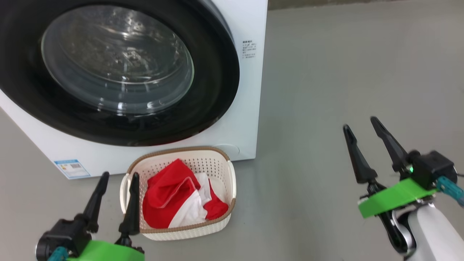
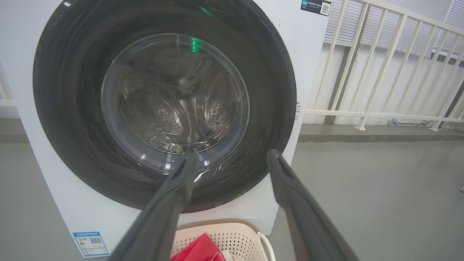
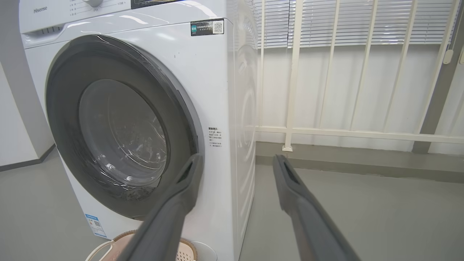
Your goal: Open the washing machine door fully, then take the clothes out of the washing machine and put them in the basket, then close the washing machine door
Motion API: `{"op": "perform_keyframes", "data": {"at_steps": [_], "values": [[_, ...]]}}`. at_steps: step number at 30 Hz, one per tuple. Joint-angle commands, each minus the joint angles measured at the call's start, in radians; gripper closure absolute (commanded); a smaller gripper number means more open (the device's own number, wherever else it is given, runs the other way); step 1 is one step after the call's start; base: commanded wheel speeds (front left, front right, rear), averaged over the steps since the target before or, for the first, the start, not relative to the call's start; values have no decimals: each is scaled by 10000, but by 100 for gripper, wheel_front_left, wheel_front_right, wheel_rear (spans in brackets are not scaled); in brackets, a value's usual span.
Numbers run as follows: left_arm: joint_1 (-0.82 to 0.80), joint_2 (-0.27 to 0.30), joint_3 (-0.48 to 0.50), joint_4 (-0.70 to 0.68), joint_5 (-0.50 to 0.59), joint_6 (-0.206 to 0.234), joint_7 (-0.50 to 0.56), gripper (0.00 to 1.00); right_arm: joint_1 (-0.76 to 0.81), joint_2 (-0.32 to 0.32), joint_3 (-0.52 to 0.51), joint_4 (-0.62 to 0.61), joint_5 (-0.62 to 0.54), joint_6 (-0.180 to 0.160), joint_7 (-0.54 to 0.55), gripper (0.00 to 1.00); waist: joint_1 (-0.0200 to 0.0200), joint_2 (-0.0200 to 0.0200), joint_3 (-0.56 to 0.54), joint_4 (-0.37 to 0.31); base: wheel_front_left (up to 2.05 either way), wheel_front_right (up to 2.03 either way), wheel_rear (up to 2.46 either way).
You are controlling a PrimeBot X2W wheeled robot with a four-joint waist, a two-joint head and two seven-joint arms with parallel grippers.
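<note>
From the head view we saw one washing machine [image 1: 248,119] with its one washing machine door [image 1: 116,61] shut flat against the white front. One basket [image 1: 188,230] sat on the grey floor [image 1: 326,72] just before the machine's lower front edge, toward its right corner. The clothes [image 1: 170,195] lay heaped inside the basket, red with white panels (how many garments, we could not tell).

We counted two grippers. The left gripper [image 1: 120,174] was at the basket's left handle with its two dark fingers spread apart and nothing between them; whether a finger touched the handle we could not tell. The right gripper [image 1: 360,123] was well apart from the basket over bare floor, its two fingers likewise spread and empty.

The left wrist view looked straight through the door glass and gave us the perforated steel drum [image 2: 174,119]. It also gave us a white railing [image 2: 380,72] beside the machine.

The right wrist view looked from the side and added the control panel with its brand lettering [image 3: 40,10], along with slatted blinds [image 3: 362,21] behind the railing.

On the machine's front we counted three labels. A blue sticker [image 1: 71,168] was at the lower left corner, a dark code sticker [image 3: 207,27] at the upper right corner, and a small printed notice [image 1: 249,49] by the right edge.
</note>
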Motion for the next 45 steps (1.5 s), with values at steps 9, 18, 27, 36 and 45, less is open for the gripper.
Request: {"op": "perform_keyframes", "data": {"at_steps": [9, 18, 27, 36, 45], "values": [[342, 194, 359, -59, 45, -54, -49, 0, 1222, 0, -464, -785, -117, -11, -63, 0, 0, 0, -481, -37, 0, 0, 0], [729, 177, 471, -113, 264, -54, -49, 0, 2206, 61, -718, -1097, 82, -11, -63, 0, 0, 0, -737, 13, 0, 0, 0], [1029, 149, 599, -15, 340, -54, -49, 0, 2678, 45, -864, -1169, 116, -11, -63, 0, 0, 0, -873, 49, 0, 0, 0], [949, 99, 728, 126, 383, -54, -49, 0, 2814, 70, -796, -1122, -56, -11, -63, 0, 0, 0, -833, 28, 0, 0, 0], [1421, -188, 288, 960, 301, 13, 29, 100, 3252, 508, -964, -260, 46, 0, 21, 100, 0, 0, -833, 37, 0, 0, 0]]}}
